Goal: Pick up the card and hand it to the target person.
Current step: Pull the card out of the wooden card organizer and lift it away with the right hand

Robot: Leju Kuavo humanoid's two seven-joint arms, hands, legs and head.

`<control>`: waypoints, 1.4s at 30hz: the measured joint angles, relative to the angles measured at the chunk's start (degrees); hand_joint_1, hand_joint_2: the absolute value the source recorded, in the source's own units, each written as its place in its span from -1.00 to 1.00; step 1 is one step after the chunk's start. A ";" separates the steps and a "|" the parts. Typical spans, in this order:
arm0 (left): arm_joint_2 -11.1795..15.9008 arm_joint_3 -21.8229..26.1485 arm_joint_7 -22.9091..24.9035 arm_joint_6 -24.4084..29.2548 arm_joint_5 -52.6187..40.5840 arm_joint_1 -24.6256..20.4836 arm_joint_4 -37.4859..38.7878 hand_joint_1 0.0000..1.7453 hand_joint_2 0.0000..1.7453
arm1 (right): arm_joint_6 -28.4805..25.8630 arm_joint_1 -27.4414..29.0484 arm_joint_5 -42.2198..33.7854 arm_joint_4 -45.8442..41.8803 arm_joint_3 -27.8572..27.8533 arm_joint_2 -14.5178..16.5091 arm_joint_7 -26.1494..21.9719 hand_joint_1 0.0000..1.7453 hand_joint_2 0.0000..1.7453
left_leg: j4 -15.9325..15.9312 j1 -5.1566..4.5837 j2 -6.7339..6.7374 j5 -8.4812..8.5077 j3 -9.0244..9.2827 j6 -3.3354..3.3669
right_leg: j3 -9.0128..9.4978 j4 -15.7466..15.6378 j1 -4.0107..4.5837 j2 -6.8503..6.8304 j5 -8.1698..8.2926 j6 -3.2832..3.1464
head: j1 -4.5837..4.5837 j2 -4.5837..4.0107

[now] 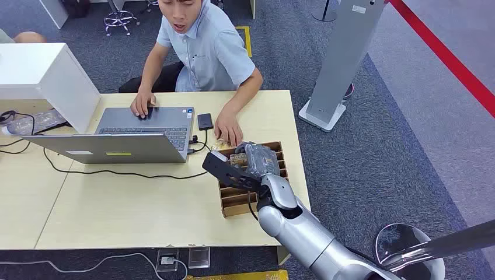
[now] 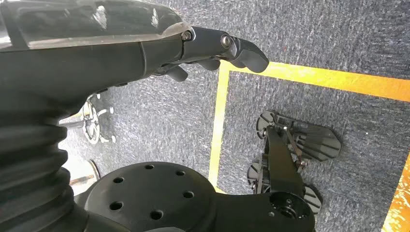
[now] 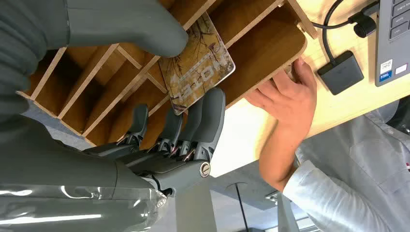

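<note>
The card (image 3: pixel 198 63), printed in brown and cream with lettering, is pinched in my right hand (image 3: pixel 159 96), thumb (image 3: pixel 140 26) on one face and fingers (image 3: pixel 208 113) on the other. It hangs just over the slots of the wooden divider box (image 3: pixel 261 53). From the head view, my right hand (image 1: pixel 257 160) is over that box (image 1: pixel 239 201) at the desk's right end. The person (image 1: pixel 204 49) sits across the desk, one hand (image 1: pixel 227 128) resting by the box's far end. My left hand (image 2: pixel 227 48) hangs over the carpet, holding nothing.
An open laptop (image 1: pixel 140 131) lies left of the box, the person's other hand on it. A small black device (image 1: pixel 205 121) and cables lie beside it. A white cabinet (image 1: pixel 41 76) stands at the far left. A grey pillar (image 1: pixel 344 58) rises right of the desk (image 1: pixel 128 204).
</note>
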 joint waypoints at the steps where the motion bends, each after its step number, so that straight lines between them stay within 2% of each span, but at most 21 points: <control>1: 0.00 0.00 0.00 0.00 0.00 0.00 0.00 -1.00 1.00 | 0.00 0.01 -0.03 0.00 -0.01 0.00 0.00 0.02 1.00 | 0.00 0.00 0.00 0.00 0.00 0.00 | 0.00 0.00 0.00 0.00 0.00 0.00 | 0.01 0.00; 6: 0.00 0.00 0.00 0.00 0.00 0.00 0.00 -1.00 1.00 | 0.00 0.05 -0.14 0.00 -0.05 0.00 -0.15 0.03 1.00 | 0.00 0.00 0.00 0.00 0.00 0.00 | 0.00 0.00 0.00 0.00 0.00 0.00 | 0.02 0.00; 9: 0.00 0.00 0.00 0.00 0.00 0.00 0.00 -1.00 1.00 | 0.01 0.06 -0.23 0.00 -0.07 0.00 -0.15 0.11 1.00 | 0.00 0.00 0.00 0.00 -0.01 0.00 | 0.00 0.00 0.00 0.00 0.00 0.00 | 0.02 0.01; 14: 0.00 0.00 0.00 0.00 0.00 0.00 0.00 -1.00 1.00 | 0.01 0.07 -0.48 0.00 -0.08 0.00 -0.19 -0.04 1.00 | 0.00 0.00 0.00 0.00 0.00 0.00 | 0.00 0.00 0.00 0.00 0.00 0.00 | 0.00 0.01; 24: 0.00 0.00 0.00 0.00 0.00 0.00 0.00 -1.00 1.00 | 0.01 0.09 -0.50 0.00 -0.08 0.00 -0.24 0.02 1.00 | 0.00 0.00 0.00 0.00 0.00 0.00 | 0.00 0.00 0.00 0.00 0.00 0.00 | 0.01 0.00; 26: 0.00 0.01 0.00 0.00 0.00 0.00 0.00 -1.00 1.00 | 0.01 0.09 -0.51 0.00 -0.08 0.00 -0.24 0.08 1.00 | 0.00 0.00 0.00 0.00 0.00 0.00 | 0.00 0.00 0.00 0.00 0.00 0.00 | 0.01 0.01; 29: 0.00 0.00 0.00 0.00 -0.01 0.00 0.00 -1.00 1.00 | 0.01 0.09 -0.54 0.00 -0.08 0.00 -0.24 0.32 1.00 | 0.00 0.00 0.00 0.00 0.00 0.00 | 0.00 0.00 0.00 0.00 0.00 0.00 | 0.00 0.01; 33: 0.00 0.00 0.00 0.00 -0.04 0.00 -0.01 -1.00 1.00 | 0.15 0.22 -0.61 0.02 -0.08 -0.02 -0.19 0.53 1.00 | 0.00 0.00 0.00 0.00 -0.01 0.00 | 0.00 0.00 0.00 0.00 0.00 0.00 | 0.00 0.01; 37: 0.00 0.00 0.00 0.00 -0.07 0.00 0.00 -1.00 1.00 | 0.29 0.62 -0.64 0.05 -0.09 -0.02 -0.19 0.54 1.00 | 0.00 0.00 0.00 0.00 -0.02 0.00 | -0.02 0.00 0.00 0.00 0.00 0.00 | 0.02 0.00; 40: 0.00 0.00 0.00 -0.03 -0.14 0.00 -0.01 -1.00 1.00 | 0.32 0.61 -0.64 0.07 -0.10 -0.02 -0.18 0.63 1.00 | 0.00 0.00 0.00 0.00 -0.03 0.00 | -0.02 0.00 0.00 0.00 0.00 0.00 | 0.02 0.00; 42: 0.00 0.00 0.00 -0.08 -0.22 0.00 -0.01 -1.00 1.00 | 0.34 0.61 -0.66 0.07 -0.10 -0.02 -0.16 0.50 1.00 | 0.00 0.00 0.00 0.00 -0.02 0.00 | -0.02 0.00 0.00 0.00 0.00 0.00 | 0.02 0.00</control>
